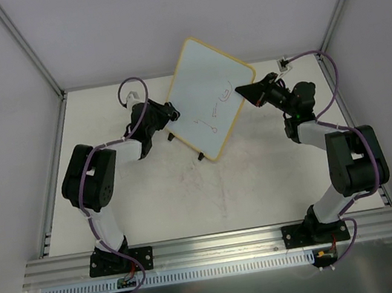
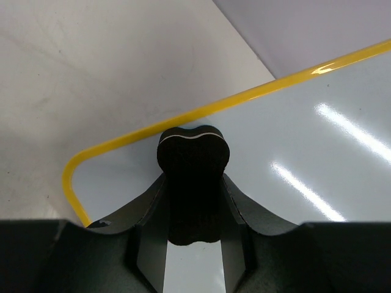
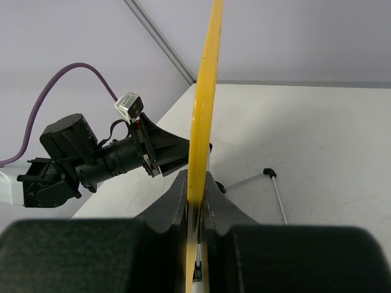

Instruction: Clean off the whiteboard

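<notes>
Pale walls (image 1: 159, 17) box in the white bench (image 1: 153, 206), w/ an alu rail (image 1: 219, 242) along its 6 o'clock edge by my bases. Twd 12 o'clock of the bench is the whiteboard (image 1: 212, 98), turned like a diamond in the top view, yellow frame all round, held by my R gripper alone. L gripper (image 1: 172, 111) is at the board's 9 o'clock edge, closed on a black eraser set against the board's face. Its wrist cam shows the dark eraser (image 2: 194, 177) flat on the white face just inside a rounded frame corner; both fingers show in front of the board, gripping the eraser. R gripper (image 1: 242, 91) is at the 3 o'clock edge, jaws narrow w/ the yellow edge pinched between them. That wrist view shows the board edge-on and upright. Two small black feet (image 1: 200, 157) stick out at the board's 7 o'clock side; can't tell if they touch the bench. Few faint doodles (image 1: 226, 96) mark the face, some near the R gripper, some lower mid. Colour reddish-brown.
</notes>
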